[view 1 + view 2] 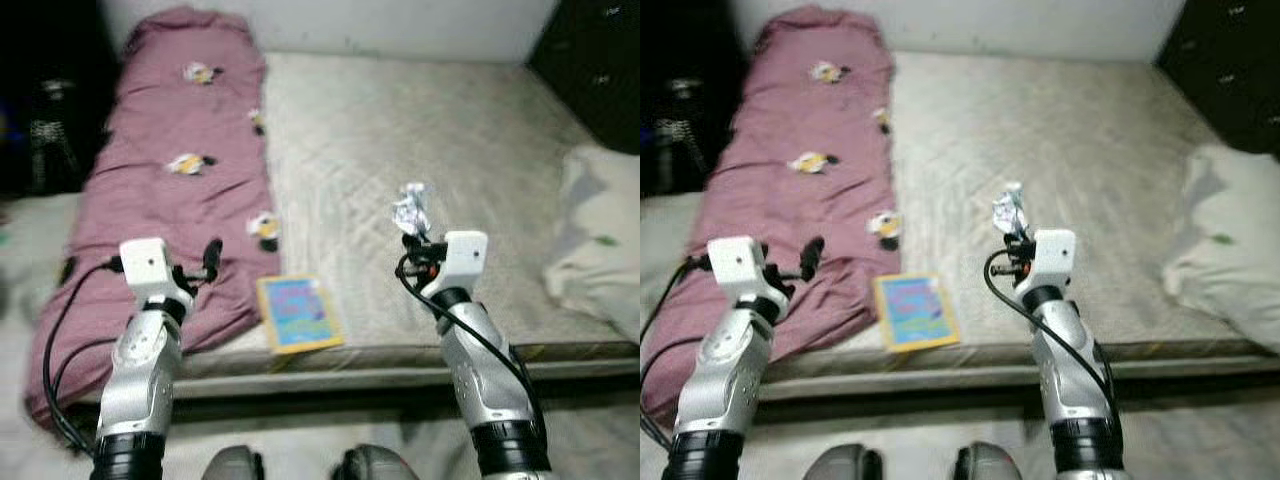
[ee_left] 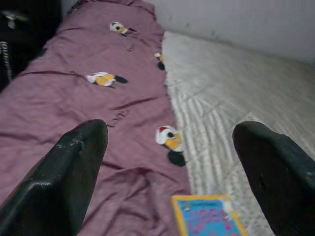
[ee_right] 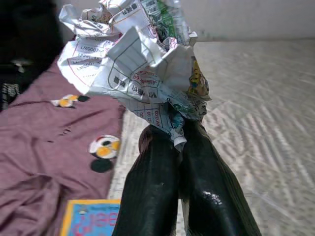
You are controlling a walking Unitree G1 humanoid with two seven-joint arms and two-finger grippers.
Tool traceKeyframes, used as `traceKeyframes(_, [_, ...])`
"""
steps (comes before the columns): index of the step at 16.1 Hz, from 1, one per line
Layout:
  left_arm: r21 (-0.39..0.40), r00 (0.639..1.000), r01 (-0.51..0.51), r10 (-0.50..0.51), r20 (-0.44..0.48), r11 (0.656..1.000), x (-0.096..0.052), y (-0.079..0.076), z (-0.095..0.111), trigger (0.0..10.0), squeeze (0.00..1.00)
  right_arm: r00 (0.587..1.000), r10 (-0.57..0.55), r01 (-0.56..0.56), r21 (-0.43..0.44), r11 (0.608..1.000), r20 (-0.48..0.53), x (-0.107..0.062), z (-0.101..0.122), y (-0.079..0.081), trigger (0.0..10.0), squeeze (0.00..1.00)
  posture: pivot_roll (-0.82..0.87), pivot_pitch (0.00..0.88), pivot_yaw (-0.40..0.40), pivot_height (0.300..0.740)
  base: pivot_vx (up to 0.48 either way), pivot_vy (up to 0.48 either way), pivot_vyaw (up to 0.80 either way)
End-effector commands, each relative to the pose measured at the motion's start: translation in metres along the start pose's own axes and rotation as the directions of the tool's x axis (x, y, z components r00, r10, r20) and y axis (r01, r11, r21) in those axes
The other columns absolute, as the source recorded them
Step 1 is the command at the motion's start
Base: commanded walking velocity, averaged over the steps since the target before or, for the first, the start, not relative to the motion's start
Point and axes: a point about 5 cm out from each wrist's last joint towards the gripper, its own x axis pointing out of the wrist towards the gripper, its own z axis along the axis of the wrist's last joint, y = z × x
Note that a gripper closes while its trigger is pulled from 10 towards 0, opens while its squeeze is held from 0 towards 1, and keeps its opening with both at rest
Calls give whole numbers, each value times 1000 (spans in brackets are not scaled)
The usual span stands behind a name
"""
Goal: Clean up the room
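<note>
Since the right gripper point(image 3: 179, 140) has its two black fingers pressed together on the lower tail of the crumpled paper point(image 3: 133, 59), I read that as a thin pinch, not a full grasp. The wad sits above the fingertips, centre-right of the left eye view, held up over the mattress point(image 1: 400, 130). Paper like this is near weightless, soft and crushable, no fragility concern. Risk is slip: only a small fold is between the pads, so a fast swing could shake it loose. If I re-grip, I'd take it through the thick middle of the wad.

Left gripper point(image 2: 170, 162) is spread wide, nothing between the fingers, hovering over the lower edge of the pink blanket point(image 2: 74, 98) at lower left of the left eye view. Not touching the fabric as far as I can tell; frames are soft.

Outward from there: a colourful booklet point(image 1: 298, 312) lies flat at the near edge of the mattress, just beside the blanket's hem, between the two arms. It looks stiff and thin, lying flush, so probably best taken at the edge that's nearest the mattress border. White bedding or a pillow point(image 1: 600, 250) sits at the right edge of frame, well apart from both grippers.
</note>
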Motion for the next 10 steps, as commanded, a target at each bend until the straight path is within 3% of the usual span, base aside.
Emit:
traceKeyframes(1, [2,1000,5,-5,-8,1000,0,-6,-2,10000,0,1000,-24,24,-18,1000,-8,-4,-2,-9,10000,0,-9,118,-54,740,0,480,0])
traceKeyframes(10, [26,1000,-30,30,-6,999,-2,0,-3,10000,0,1000,12,-12,-33,999,-11,-4,-1,-4,10000,0,-16,122,-49,740,0,480,0])
